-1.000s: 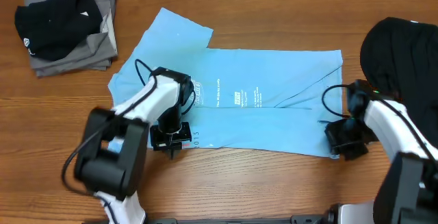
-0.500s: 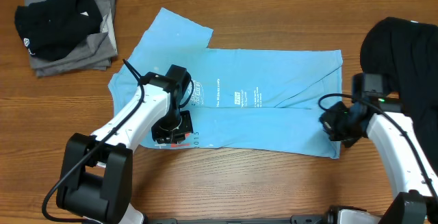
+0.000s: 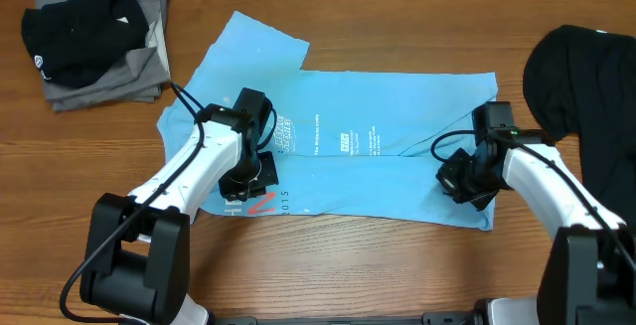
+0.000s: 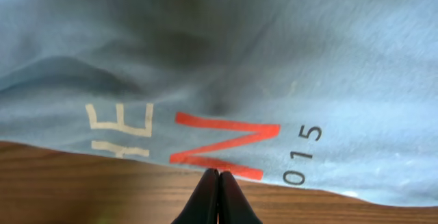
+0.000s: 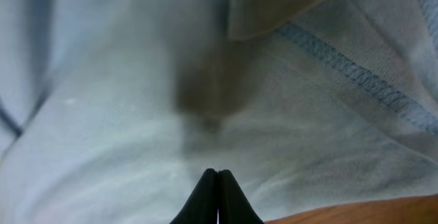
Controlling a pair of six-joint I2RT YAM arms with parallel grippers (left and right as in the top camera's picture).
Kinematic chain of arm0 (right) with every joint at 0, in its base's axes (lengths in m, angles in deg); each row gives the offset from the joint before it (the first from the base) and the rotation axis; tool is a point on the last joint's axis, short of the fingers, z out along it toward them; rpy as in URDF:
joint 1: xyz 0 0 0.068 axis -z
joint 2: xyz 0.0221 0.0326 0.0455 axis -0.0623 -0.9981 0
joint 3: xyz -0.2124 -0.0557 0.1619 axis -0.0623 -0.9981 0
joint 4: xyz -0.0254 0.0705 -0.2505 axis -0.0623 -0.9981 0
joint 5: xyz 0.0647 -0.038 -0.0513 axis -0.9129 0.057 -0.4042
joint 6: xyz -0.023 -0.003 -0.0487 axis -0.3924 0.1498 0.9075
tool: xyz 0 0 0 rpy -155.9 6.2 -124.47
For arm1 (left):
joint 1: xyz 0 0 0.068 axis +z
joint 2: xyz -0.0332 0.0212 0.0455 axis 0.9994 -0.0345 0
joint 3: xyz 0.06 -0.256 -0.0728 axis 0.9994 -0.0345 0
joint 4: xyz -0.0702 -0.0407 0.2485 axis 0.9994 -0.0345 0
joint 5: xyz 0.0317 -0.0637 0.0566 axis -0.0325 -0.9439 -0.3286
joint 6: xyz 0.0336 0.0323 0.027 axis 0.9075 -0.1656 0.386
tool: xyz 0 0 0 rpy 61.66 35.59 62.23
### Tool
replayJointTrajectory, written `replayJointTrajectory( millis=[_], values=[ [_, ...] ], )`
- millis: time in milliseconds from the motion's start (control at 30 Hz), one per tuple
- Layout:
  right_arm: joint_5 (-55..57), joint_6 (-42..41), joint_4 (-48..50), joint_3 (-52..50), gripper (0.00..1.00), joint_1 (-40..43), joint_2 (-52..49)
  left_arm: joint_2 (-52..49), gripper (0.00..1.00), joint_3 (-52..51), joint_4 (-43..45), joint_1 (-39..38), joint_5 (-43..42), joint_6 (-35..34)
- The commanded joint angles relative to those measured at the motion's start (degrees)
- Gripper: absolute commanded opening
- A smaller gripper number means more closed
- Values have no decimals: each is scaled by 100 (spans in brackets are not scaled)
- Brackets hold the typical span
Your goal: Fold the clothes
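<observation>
Surface: brown wooden table [image 3: 397, 265].
Shirt: light-blue short-sleeved cotton T-shirt [image 3: 397, 156], spread flat at centre.
Left gripper [image 4: 219, 183]: fingers pressed together, over the shirt's 6 o'clock hem.
Right gripper [image 5: 217, 183]: fingers together, over the shirt's 3 o'clock end.
Heap: large plain black T-shirt [image 3: 586, 86], 3 o'clock.
Pile: folded grey and black clothes [image 3: 94, 42], 10 o'clock.

surface: wooden table [image 3: 397, 265] | centre: light-blue T-shirt [image 3: 397, 176] spread | right: black T-shirt [image 3: 586, 77] | far-left: folded grey-and-black pile [image 3: 99, 42]
</observation>
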Motion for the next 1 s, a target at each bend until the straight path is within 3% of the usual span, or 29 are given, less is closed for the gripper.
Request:
replayJointTrajectory(
  millis=[0, 500, 967],
  values=[
    [9, -4, 35, -2, 4, -15, -205, -7, 4, -125, 101, 20, 66, 61],
    [376, -214, 127, -210, 4, -20, -269, -833, 4, -315, 769, 39, 39, 140],
    [317, -660, 363, -890, 4, 44, -269, -1049, 4, -315, -323, 33, -157, 138]
  ],
)
